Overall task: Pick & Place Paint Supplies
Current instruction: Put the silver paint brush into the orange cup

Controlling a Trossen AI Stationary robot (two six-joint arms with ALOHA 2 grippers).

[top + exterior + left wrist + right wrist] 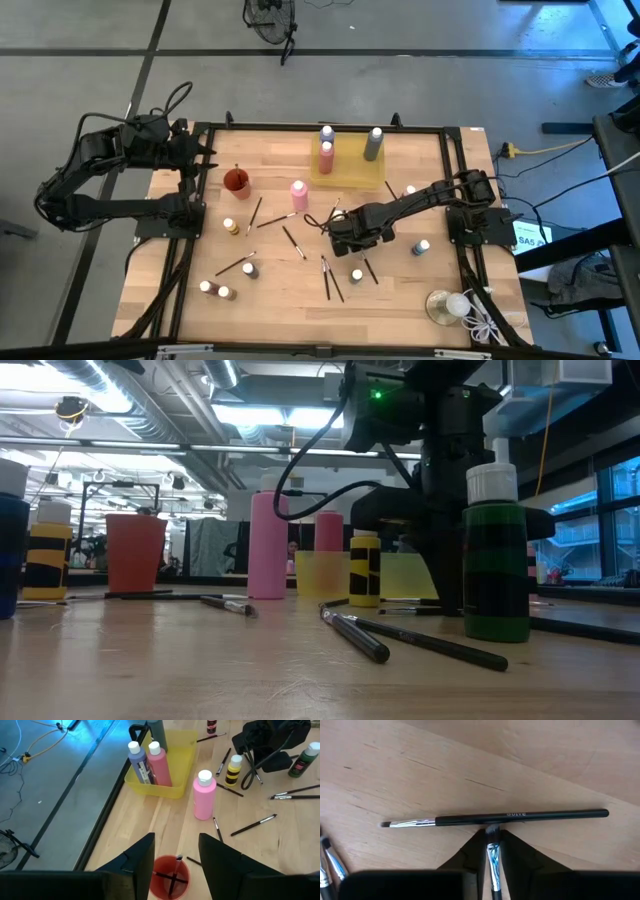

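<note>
The right gripper (pixel 345 233) sits low over the middle of the wooden desk (pixel 400 300), and its wrist view shows the fingers (pixel 520 857) closing on a thin paintbrush (pixel 493 857) whose silver ferrule runs up between them; the handle end drops out of the frame's bottom edge, so its length is hidden. Just beyond the fingertips another black paintbrush (pixel 495 818) lies flat across the frame, its lettering too small to read. In the high view the gripper's dark body covers whatever brushes lie directly beneath it. The left gripper (pixel 175 852) waits at the upper left of the desk above a red cup (pixel 236 183) holding brushes (only the cup's top shows in its wrist view, cut by the frame's lower edge); its fingers stand apart around nothing. A yellow tray (pixel 350 175) near the desk's top centre holds a purple bottle (pixel 327 134), a pink bottle (pixel 326 156) and a grey bottle (pixel 373 144). A pink bottle (pixel 298 194) stands alone just left of the tray. More small bottles and loose brushes are scattered across the lower desk, too small to sort by colour from above. In the low view a green bottle (pixel 495 560) hides much of the arm behind it.
</note>
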